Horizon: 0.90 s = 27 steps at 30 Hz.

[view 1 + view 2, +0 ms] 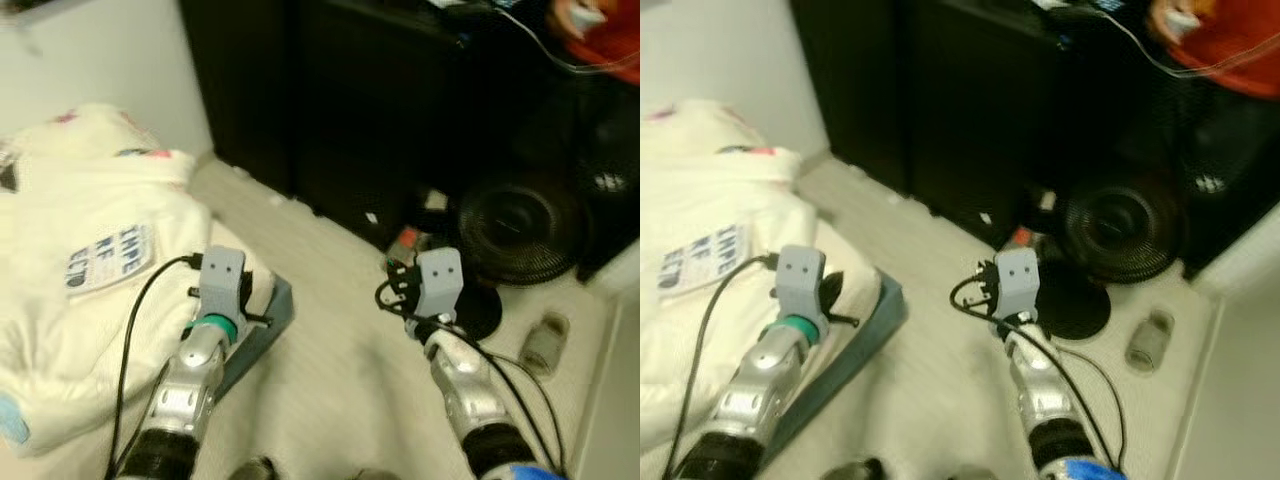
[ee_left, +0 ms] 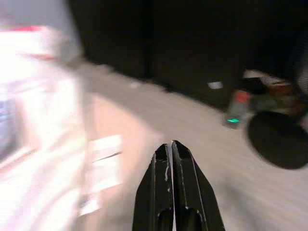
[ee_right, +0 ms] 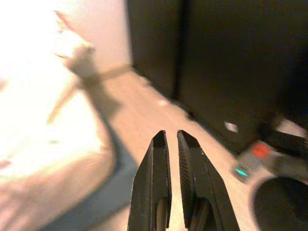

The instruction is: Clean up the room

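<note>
I stand beside the bed (image 1: 60,330), which I take as my landmark: it lies to my left, covered by a cream blanket (image 1: 90,200) with a small printed label (image 1: 108,255) on it. A blue-grey edge of the bed frame (image 1: 268,325) shows below the blanket's corner.

My left tool (image 2: 172,150) is held out over that corner of the bed; its two black fingers lie pressed together, with nothing between them. My right tool (image 3: 172,137) is raised farther from the bed, its fingers nearly closed with a thin gap between them, also holding nothing.

The things on the floor lie on the far side of my right tool from the bed. A round black fan (image 1: 518,232) leans against the dark cabinet (image 1: 380,110), with a flat black disc (image 1: 478,310) on the floor in front of it. Close by the disc sits a small cluttered device with a red patch (image 1: 404,242); in the wrist views a green light (image 2: 233,121) shows on it. A small grey cylinder (image 1: 545,343) lies on the floor farthest from the bed. Something red (image 1: 600,35) rests up on the cabinet top, blurred.
</note>
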{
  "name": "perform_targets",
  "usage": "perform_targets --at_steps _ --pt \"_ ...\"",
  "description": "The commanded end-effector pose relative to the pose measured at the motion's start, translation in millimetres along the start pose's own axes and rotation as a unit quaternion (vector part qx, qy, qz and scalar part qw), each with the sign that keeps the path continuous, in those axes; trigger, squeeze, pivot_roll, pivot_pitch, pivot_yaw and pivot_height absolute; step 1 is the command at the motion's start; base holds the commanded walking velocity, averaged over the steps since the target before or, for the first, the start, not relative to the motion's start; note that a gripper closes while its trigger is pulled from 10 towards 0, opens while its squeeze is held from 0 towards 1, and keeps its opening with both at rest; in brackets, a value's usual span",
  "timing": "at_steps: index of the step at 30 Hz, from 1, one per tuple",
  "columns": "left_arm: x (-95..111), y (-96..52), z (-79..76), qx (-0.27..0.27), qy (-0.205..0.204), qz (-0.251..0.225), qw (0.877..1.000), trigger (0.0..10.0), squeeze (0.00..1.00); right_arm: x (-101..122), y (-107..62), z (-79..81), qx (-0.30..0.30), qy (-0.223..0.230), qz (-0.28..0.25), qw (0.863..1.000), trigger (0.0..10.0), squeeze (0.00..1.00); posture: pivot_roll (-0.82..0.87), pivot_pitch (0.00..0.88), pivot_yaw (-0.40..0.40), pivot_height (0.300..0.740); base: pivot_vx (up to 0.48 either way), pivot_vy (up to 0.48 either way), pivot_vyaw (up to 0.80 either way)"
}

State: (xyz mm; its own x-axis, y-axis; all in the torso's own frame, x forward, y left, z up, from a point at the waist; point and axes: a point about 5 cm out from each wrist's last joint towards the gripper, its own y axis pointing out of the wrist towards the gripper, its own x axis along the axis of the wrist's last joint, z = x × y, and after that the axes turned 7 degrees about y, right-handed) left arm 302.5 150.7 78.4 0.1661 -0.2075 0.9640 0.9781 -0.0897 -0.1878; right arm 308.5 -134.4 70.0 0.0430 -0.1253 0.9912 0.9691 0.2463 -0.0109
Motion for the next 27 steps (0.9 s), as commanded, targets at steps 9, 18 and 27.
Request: perform_targets --at_steps 9,18,27 --pt "-6.6 -1.4 -4.5 -0.004 -0.001 0.012 1.0 10.0 0.0 -5.6 -4.5 -2.6 -0.001 -0.001 0.011 1.0 10.0 0.0 -0.03 0.018 -0.003 0.74 0.0 0.0 0.78" --pt "-6.5 -1.4 -4.3 -0.003 -0.001 0.012 1.0 10.0 0.0 -6.2 -4.6 -1.1 0.005 0.002 0.011 1.0 10.0 0.0 -0.03 0.019 -0.003 0.74 0.0 0.0 0.78" --pt "-6.2 -1.0 -4.0 -0.003 -0.001 0.013 1.0 10.0 0.0 -6.3 -4.8 0.5 0.009 0.005 0.011 1.0 10.0 0.0 -0.03 0.021 -0.002 0.74 0.0 0.0 0.78"
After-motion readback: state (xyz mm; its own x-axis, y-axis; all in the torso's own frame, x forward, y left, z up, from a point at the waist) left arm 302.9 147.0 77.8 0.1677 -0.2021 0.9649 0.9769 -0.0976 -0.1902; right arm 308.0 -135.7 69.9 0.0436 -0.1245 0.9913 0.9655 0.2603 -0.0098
